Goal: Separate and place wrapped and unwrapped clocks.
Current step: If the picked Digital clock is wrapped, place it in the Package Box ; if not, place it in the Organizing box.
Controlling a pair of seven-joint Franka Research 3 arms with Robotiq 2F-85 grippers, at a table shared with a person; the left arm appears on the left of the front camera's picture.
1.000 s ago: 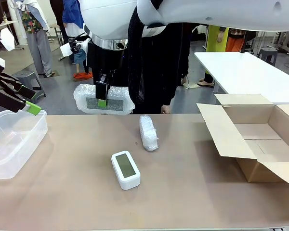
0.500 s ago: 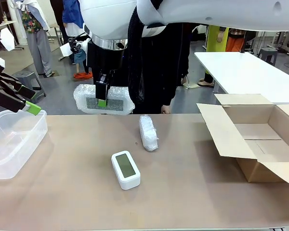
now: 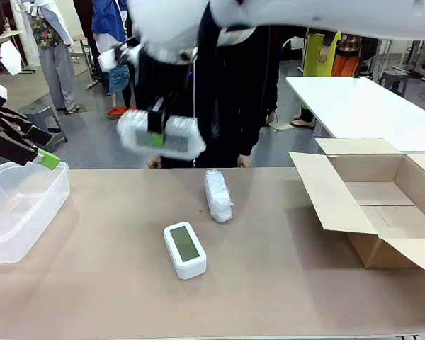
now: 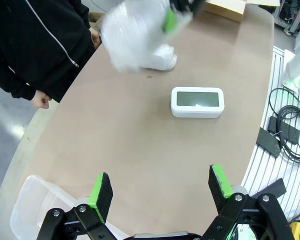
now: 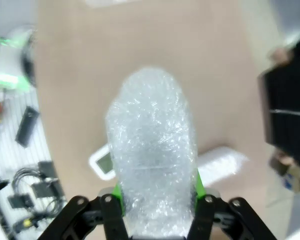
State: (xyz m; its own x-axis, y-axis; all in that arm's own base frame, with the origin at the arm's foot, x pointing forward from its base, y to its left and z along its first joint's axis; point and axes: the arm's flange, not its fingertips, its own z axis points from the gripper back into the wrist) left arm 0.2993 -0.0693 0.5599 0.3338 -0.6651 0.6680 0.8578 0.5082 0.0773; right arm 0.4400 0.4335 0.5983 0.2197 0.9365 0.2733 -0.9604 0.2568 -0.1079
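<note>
Our right gripper [image 3: 156, 126] is clamping its green pads on a bubble-wrapped clock [image 3: 180, 138] and holding it in the air over the far edge of the table [image 3: 283, 283], in front of a person's black jacket [image 4: 35, 45]. The bundle is showing as a rounded oblong of whitish, crinkled, half-clear wrap. In the front view it is blurred and tilting down to the right, and we are not making out what lies inside it. In the right wrist view it is rising between the two fingers and covering most of the pads. Our left gripper [image 4: 161, 186] is hanging with its jaws wide apart and nothing between them, near the rim of a clear plastic tub [image 3: 7, 241] at the table's left end. On the matte tan tabletop a second wrapped bundle [image 3: 218, 195] is lying lengthwise toward us. Nearer us and a little apart from it, the unwrapped clock [image 3: 185, 249] is lying flat, a smooth white rounded rectangle with its grey-green screen facing up and reading blank. At the right, an open cardboard box [image 3: 372, 212] is being cut off by the picture's edge. A hand [image 4: 40, 101] of the person is resting by the far edge.
</note>
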